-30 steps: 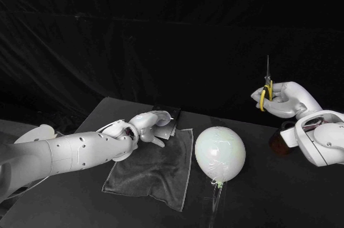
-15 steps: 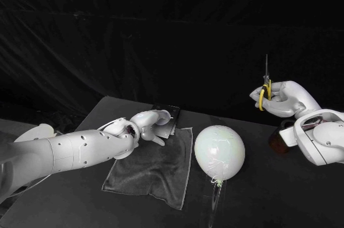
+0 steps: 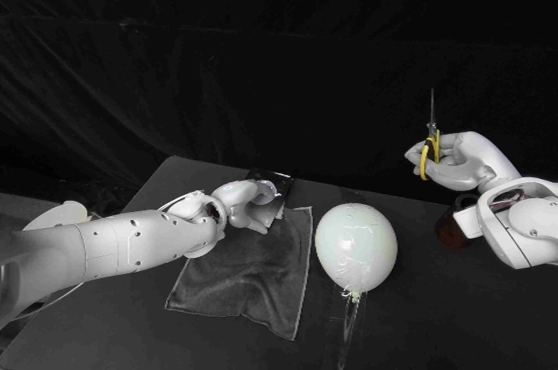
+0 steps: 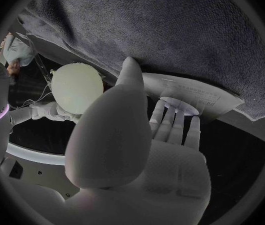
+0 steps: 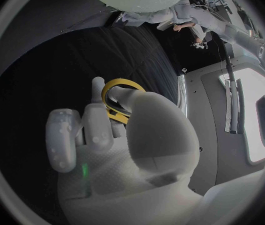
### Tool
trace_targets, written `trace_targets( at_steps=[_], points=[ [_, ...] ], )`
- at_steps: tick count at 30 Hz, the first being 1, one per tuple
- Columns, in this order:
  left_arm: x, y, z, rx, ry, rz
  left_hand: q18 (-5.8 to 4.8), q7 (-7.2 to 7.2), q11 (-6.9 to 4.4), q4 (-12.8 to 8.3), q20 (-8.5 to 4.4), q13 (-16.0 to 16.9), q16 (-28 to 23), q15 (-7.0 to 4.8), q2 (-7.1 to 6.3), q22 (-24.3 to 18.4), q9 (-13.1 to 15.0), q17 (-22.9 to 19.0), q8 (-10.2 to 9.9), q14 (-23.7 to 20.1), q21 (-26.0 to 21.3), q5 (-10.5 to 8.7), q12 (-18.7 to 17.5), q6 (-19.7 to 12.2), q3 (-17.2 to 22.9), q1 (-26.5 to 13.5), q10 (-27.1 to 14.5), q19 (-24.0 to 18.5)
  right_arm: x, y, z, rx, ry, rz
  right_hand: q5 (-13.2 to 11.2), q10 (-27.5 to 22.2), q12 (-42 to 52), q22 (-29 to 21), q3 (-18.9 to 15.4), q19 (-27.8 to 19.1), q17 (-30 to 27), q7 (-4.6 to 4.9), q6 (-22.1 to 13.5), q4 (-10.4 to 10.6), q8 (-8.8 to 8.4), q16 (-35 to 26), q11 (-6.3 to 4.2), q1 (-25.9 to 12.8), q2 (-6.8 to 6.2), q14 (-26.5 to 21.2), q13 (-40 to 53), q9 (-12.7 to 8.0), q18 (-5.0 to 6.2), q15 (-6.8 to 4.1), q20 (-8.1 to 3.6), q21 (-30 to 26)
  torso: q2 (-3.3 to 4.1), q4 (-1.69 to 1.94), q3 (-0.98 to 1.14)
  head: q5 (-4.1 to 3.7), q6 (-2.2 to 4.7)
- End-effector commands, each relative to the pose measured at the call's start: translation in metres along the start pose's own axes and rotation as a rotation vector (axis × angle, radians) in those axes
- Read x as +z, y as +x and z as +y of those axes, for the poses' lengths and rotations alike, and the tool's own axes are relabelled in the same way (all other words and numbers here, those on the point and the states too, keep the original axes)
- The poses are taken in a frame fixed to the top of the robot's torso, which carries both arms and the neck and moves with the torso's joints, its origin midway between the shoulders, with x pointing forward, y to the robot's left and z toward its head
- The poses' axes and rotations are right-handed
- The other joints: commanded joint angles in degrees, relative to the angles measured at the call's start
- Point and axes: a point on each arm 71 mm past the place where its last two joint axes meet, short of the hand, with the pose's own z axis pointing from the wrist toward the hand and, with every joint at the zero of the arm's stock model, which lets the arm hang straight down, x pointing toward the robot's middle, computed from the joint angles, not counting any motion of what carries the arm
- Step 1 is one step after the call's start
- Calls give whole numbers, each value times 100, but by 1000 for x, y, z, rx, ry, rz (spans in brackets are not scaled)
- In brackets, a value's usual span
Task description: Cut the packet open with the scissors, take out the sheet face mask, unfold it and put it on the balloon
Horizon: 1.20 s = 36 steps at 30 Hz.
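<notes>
The left hand (image 3: 242, 202) has been edged slightly along the packet (image 3: 274, 186), centre-left in the head view, with the scissors (image 3: 431, 140) gripped upright by the right hand (image 3: 460, 164) at upper right; in the left wrist view its fingertips (image 4: 170, 120) are laid on the packet, whether grasped cannot be told; in the right wrist view the scissors are clasped mid-frame.

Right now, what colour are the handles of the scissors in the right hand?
Yellow; the scissors, held by the right hand, show it best in the right wrist view.

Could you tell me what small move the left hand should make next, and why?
Probably close the left hand on the packet and lift it: its fingers lie flat against the packet at the towel, while the right hand holds the scissors aloft, ready.
</notes>
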Motion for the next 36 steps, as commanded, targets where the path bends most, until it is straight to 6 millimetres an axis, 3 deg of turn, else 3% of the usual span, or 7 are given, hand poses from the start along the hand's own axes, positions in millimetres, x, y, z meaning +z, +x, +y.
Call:
trace_targets(
  at_steps=[1,5,9,13,14,17,36],
  points=[
    [-1,3,3,-6,-27,20,112,180,2,-6,11,3,-7,17,102,-3,11,-12,17,41,28,7,-12,35,109,29,46,51,0,1,1,-2,-9,14,17,1680,29,1177,22,304,10,-29,3,-2,20,-28,-926,30,41,26,9,10,-40,-45,-4,17,1,-1,-1,0,-4],
    [-1,2,4,-9,-27,14,155,189,13,-10,21,3,-19,28,191,-6,21,-20,23,68,24,3,-20,79,275,75,96,63,0,1,1,-2,-8,14,17,1680,29,1177,22,304,10,-29,3,-2,20,-28,-926,30,41,26,9,10,-40,-45,-4,17,3,1,0,4,-5],
    [-2,1,4,-11,-28,10,231,192,20,-21,29,12,-21,36,377,-4,46,-15,54,158,30,-4,-13,193,602,151,227,106,-1,0,1,-2,-7,14,17,1680,29,1177,22,304,10,-29,3,-2,20,-28,-926,30,41,26,9,10,-40,-45,-4,17,1,3,1,3,-6],
    [-2,1,4,-18,-24,5,253,192,22,-24,32,14,-21,39,425,-3,57,-13,70,187,31,-6,-11,242,691,162,268,119,-1,0,0,-2,-7,14,17,1680,29,1177,22,304,10,-29,3,-2,20,-28,-926,30,41,26,9,10,-40,-45,-4,17,-2,3,2,-1,-7],
    [-2,1,4,-22,-22,4,274,191,25,-33,31,24,-5,47,524,0,84,4,120,254,41,-6,5,352,804,177,372,145,-1,0,0,-2,-7,15,17,1680,29,1177,22,304,10,-29,3,-2,20,-28,-926,30,41,26,9,10,-40,-45,-4,17,-2,3,2,0,-5],
    [-2,1,3,-34,-20,6,316,192,34,-40,33,35,29,65,628,5,135,37,211,422,55,-11,21,588,1007,161,587,196,-1,0,0,-2,-6,14,17,1680,29,1177,22,304,10,-29,3,-2,20,-28,-926,30,41,26,9,10,-40,-45,-4,17,-2,4,3,-4,6],
    [-5,3,5,-106,-43,52,330,175,90,-63,23,61,91,137,718,18,193,101,354,856,83,-14,49,1155,1217,142,1183,332,-2,-1,-2,-3,-1,15,17,1682,19,1171,19,299,-8,-27,0,4,18,-37,-924,26,42,23,16,14,-38,-45,-4,9,-2,3,4,-2,13]
  ],
)
